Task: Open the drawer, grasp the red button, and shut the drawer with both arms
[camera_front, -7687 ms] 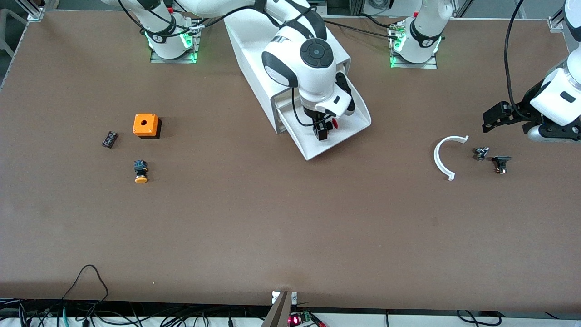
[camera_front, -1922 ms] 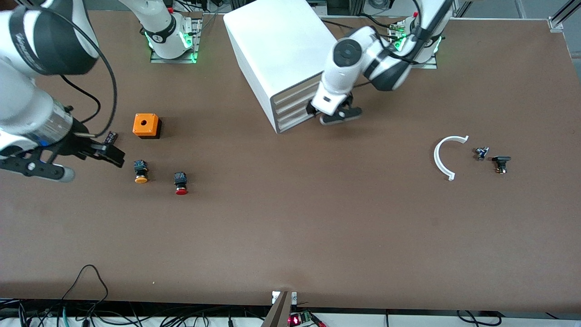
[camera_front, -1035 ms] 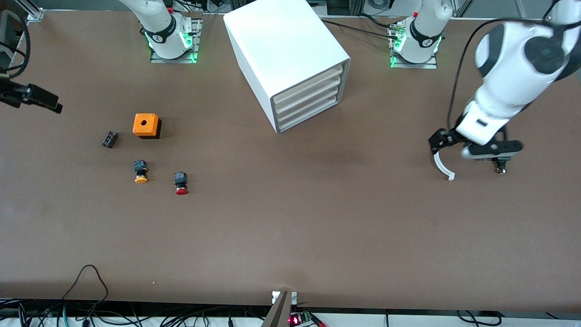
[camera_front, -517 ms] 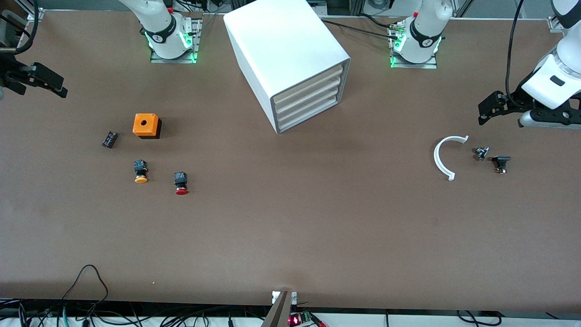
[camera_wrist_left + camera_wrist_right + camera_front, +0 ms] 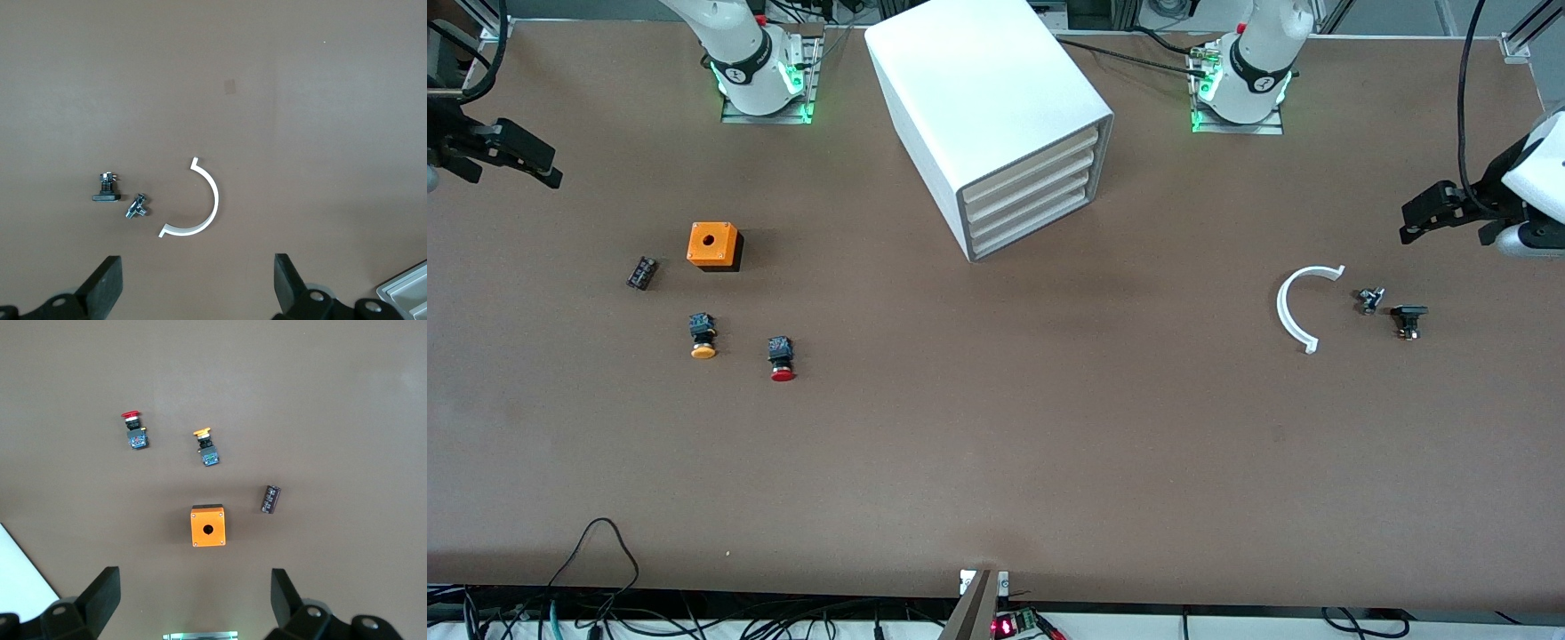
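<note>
The white cabinet stands between the two arm bases, and its stacked drawers are all pushed in flush. The red-capped button lies on the table toward the right arm's end, also seen in the right wrist view. My right gripper hovers open and empty over the table's edge at that end. My left gripper hangs open and empty over the left arm's end of the table.
Beside the red button are a yellow-capped button, an orange box with a hole and a small black part. At the left arm's end lie a white curved strip and two small parts.
Earlier the right gripper was in an open drawer at the red button; since then the button has come to lie on the table, the drawer has shut, and the right arm has drawn back to its end of the table.
</note>
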`<state>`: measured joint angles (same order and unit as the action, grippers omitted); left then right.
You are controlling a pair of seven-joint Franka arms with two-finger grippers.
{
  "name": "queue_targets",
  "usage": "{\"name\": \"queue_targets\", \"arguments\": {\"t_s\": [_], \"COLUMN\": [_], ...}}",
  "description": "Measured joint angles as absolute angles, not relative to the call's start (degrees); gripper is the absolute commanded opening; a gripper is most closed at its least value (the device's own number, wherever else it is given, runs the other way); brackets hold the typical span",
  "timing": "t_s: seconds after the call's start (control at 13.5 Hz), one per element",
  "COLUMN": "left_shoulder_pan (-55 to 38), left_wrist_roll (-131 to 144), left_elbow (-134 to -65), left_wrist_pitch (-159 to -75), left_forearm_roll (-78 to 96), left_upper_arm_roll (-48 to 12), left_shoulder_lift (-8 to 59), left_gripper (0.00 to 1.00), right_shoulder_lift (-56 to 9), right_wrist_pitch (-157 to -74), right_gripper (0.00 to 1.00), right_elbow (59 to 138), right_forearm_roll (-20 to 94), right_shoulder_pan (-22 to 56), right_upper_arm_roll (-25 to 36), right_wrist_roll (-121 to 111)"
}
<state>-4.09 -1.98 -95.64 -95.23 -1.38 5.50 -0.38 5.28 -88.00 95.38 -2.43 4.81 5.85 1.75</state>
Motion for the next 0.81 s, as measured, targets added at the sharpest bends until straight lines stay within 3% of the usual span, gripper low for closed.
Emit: {"name": "queue_targets", "arguments": {"t_s": [0.81], "left_shoulder_pan": [-4.28], "left_wrist_roll": [-1.98], "left_elbow": [-94.49], "left_wrist_pitch": [-94.46], "left_forearm_roll": [-1.38], "left_upper_arm_roll": [4.91], "left_shoulder_lift": [1.42], "left_gripper": [1.0], "right_shoulder_lift": [5.1], "right_wrist_pitch": [-88.53], "right_gripper": [1.0], "right_elbow": [95.38], "right_forearm_roll": [-2.39], "right_shoulder_pan": [4.91], "right_upper_arm_roll": [5.62], "right_wrist_roll": [1.82]}}
